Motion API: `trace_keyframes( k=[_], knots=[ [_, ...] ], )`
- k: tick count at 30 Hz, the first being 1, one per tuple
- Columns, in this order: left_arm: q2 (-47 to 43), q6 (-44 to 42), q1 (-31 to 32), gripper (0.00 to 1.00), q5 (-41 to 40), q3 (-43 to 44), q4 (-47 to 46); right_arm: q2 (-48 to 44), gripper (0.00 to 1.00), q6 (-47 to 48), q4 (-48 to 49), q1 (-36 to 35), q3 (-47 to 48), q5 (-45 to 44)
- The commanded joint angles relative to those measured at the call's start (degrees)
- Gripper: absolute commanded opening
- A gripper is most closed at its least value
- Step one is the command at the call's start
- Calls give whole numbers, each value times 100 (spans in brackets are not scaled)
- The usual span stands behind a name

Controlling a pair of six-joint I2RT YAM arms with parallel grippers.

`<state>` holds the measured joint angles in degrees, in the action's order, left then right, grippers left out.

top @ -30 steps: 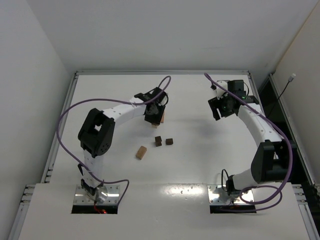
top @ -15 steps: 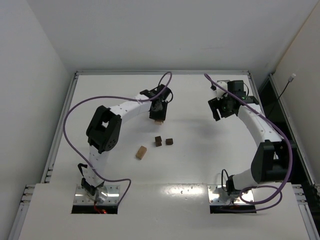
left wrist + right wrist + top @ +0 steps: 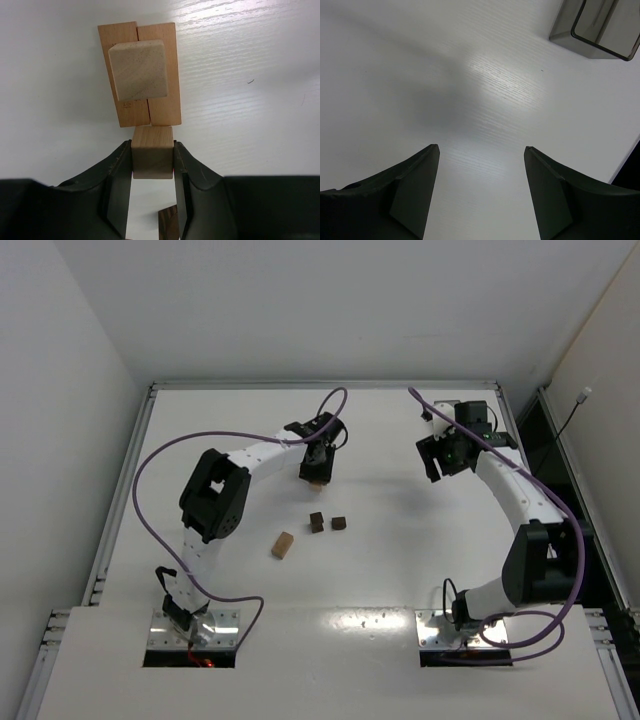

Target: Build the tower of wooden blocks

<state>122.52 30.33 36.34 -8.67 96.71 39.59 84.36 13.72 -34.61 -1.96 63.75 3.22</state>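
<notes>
Scanning from the left: a loose tan block (image 3: 283, 545) lies on the table (image 3: 400, 570), nearer the arm bases. Right of it and farther off, the left gripper (image 3: 152, 147) is clamped on a tan cube (image 3: 152, 162), one finger on each side face. The wood block tower (image 3: 139, 70) as it stands is two flat planks side by side with a pale cube on top. In the left wrist view it sits just beyond the held cube, past the fingertips, with the planks' long axis roughly in line with my reach, slightly skewed. I cannot tell how high the held cube hangs. My judgement: carry it forward onto the pale cube. A dark cube (image 3: 317, 522) and a second dark cube (image 3: 339, 523) wait nearer. The right gripper (image 3: 480, 148) stands well apart, jaws spread and empty, by a tray (image 3: 600, 25); the left arm is nearer.
</notes>
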Motion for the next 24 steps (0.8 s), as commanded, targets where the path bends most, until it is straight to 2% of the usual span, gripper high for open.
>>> trace_keyframes(
  k=[1, 24],
  knots=[
    [35, -18, -13, 0, -127, 173, -163, -51, 66, 8, 95, 29, 50, 82],
    [-369, 96, -13, 0, -294, 112, -110, 2, 66, 8, 148, 29, 50, 82]
  ],
)
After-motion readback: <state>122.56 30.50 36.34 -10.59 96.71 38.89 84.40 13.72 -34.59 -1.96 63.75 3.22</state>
